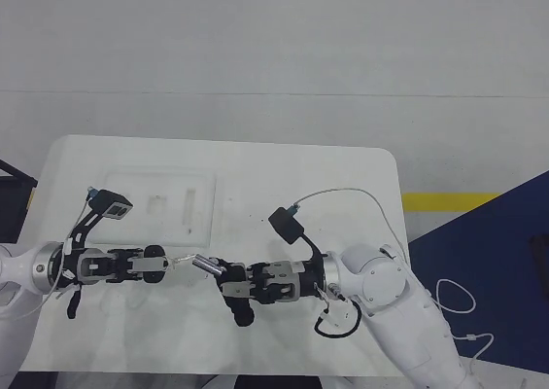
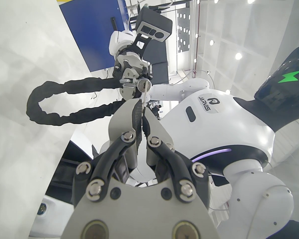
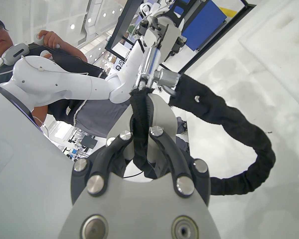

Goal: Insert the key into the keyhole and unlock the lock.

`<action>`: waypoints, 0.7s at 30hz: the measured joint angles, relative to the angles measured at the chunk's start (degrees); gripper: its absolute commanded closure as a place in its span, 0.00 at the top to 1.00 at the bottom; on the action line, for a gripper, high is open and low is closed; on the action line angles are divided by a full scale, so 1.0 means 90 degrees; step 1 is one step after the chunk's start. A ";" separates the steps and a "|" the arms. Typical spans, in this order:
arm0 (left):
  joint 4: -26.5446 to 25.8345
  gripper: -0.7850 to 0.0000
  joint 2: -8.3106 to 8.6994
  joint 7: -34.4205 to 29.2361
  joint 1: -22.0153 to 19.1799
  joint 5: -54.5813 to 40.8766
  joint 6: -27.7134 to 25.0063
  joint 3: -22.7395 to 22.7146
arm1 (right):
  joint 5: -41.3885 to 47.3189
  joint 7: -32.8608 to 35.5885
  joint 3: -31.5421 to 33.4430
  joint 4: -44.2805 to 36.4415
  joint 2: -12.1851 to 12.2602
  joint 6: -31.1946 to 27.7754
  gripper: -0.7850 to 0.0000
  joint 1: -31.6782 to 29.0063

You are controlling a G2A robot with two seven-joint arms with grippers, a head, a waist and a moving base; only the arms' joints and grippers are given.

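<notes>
The lock is a shiny metal cylinder [image 3: 149, 60] on a cable in a black fabric sleeve [image 3: 239, 128], which hangs in a loop above the white table. My right gripper [image 3: 140, 95] is shut on the sleeved cable just behind the cylinder. From the left, my left gripper [image 2: 142, 103] is shut on the small silver key [image 2: 144, 94]. The key's blade points at the lock's face [image 2: 143, 85] and its tip reaches the keyhole. In the top view the left gripper [image 1: 165, 263], key [image 1: 185, 261], lock [image 1: 214, 266] and right gripper [image 1: 240, 282] lie in one line near the table's front.
A white foam tray [image 1: 162, 204] with shallow recesses lies on the table [image 1: 352, 185] behind the left arm. A blue cabinet [image 1: 507, 263] stands off the table's right side. The cable loop [image 1: 240, 313] hangs toward the front edge.
</notes>
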 measured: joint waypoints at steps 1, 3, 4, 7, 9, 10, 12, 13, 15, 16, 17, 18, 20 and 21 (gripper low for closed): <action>0.0013 0.00 0.0009 0.0000 -0.0003 -0.0015 -0.0010 0.0004 | 0.0004 0.0000 -0.0001 0.0001 0.0000 0.0000 0.00 0.0001; 0.0018 0.00 0.0008 0.0000 -0.0001 -0.0020 -0.0015 0.0003 | 0.0003 -0.0002 0.0001 -0.0001 0.0000 -0.0001 0.00 -0.0001; 0.0017 0.00 0.0006 0.0000 0.0000 -0.0019 -0.0015 0.0002 | 0.0001 -0.0003 0.0002 -0.0001 0.0000 -0.0002 0.00 -0.0001; 0.0009 0.00 0.0005 0.0012 0.0003 -0.0014 -0.0009 0.0004 | -0.0021 -0.0050 -0.0008 -0.0027 0.0001 0.0021 0.00 -0.0023; -0.0008 0.00 0.0007 0.0141 0.0007 0.0070 -0.0005 -0.0023 | -0.0071 -0.0156 -0.0038 -0.0093 0.0012 0.0076 0.00 -0.0060; 0.0005 0.00 0.0013 0.0150 -0.0002 0.0111 -0.0004 -0.0059 | -0.0072 -0.0170 -0.0046 -0.0109 0.0018 0.0086 0.00 -0.0066; 0.0088 0.00 0.0044 0.0023 -0.0068 0.0084 0.0045 -0.0189 | -0.0028 -0.0161 -0.0055 -0.0118 0.0036 0.0087 0.00 -0.0066; 0.0113 0.00 0.0067 0.0000 -0.0101 0.0057 0.0078 -0.0237 | 0.0006 -0.0141 -0.0060 -0.0116 0.0043 0.0079 0.00 -0.0061; 0.0062 0.00 0.0156 -0.0005 -0.0145 0.0026 0.0141 -0.0257 | 0.0115 -0.0068 -0.0081 -0.0096 0.0059 0.0056 0.00 -0.0039; 0.0028 0.00 0.0210 -0.0003 -0.0149 0.0044 0.0138 -0.0252 | 0.0171 -0.0032 -0.0094 -0.0083 0.0065 0.0053 0.00 -0.0027; -0.0035 0.00 0.0296 0.0000 -0.0139 0.0083 0.0127 -0.0216 | 0.0260 0.0033 -0.0123 -0.0071 0.0072 0.0045 0.00 -0.0008; -0.0095 0.00 0.0371 0.0000 -0.0121 0.0086 0.0119 -0.0163 | 0.0333 0.0101 -0.0150 -0.0064 0.0077 0.0034 0.00 0.0011; -0.0180 0.00 0.0577 0.0000 -0.0089 -0.0030 0.0113 0.0014 | 0.0555 0.0275 -0.0216 -0.0032 0.0088 0.0001 0.00 0.0050; -0.0165 0.00 0.0674 0.0000 -0.0092 -0.0148 0.0108 0.0096 | 0.0686 0.0341 -0.0239 -0.0005 0.0092 -0.0007 0.00 0.0063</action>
